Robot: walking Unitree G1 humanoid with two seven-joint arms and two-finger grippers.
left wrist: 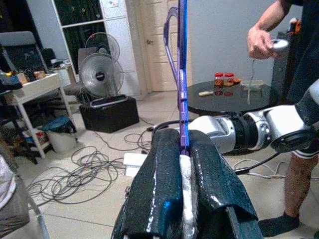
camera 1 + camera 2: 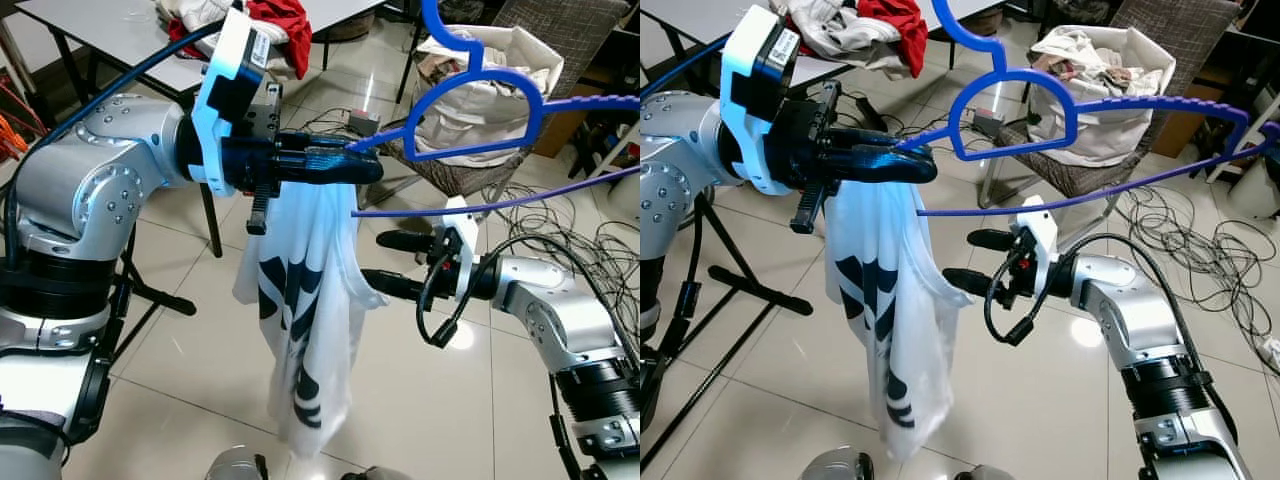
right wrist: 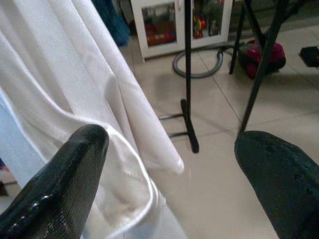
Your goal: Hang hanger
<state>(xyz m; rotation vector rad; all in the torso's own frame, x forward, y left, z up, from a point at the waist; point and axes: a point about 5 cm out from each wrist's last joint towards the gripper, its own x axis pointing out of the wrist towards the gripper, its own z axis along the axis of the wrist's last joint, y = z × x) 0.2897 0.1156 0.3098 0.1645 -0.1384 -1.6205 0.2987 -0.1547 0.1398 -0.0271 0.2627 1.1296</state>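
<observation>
A: Left first. Why's the left gripper up that high?

B: It's clamping the hanger by one arm tip, with a fold of the shirt caught between the fingers too. The left wrist view shows white cloth and the blue bar squeezed in the same pinch. Probably held high so the cloth clears the floor.

A: So the hanger's where?

B: In the air, tipped sideways, sticking out to the right of the left gripper. Hook points up and away. Not on any rail yet.

A: Materials?

B: Hanger is thin blue plastic, glossy, with a rounded loop under the hook. Shirt is white, soft, drapes in long folds, dark print on it. Fingers are shiny black.

A: Right gripper?

B: Lower, beside the shirt's edge, fingers spread wide, holding nothing. One finger looks close to the cloth, can't tell if it touches. I'd guess it's there to steady or straighten the fabric.

A: Behind?

B: Chair heaped with laundry, cables on the tile floor.
</observation>
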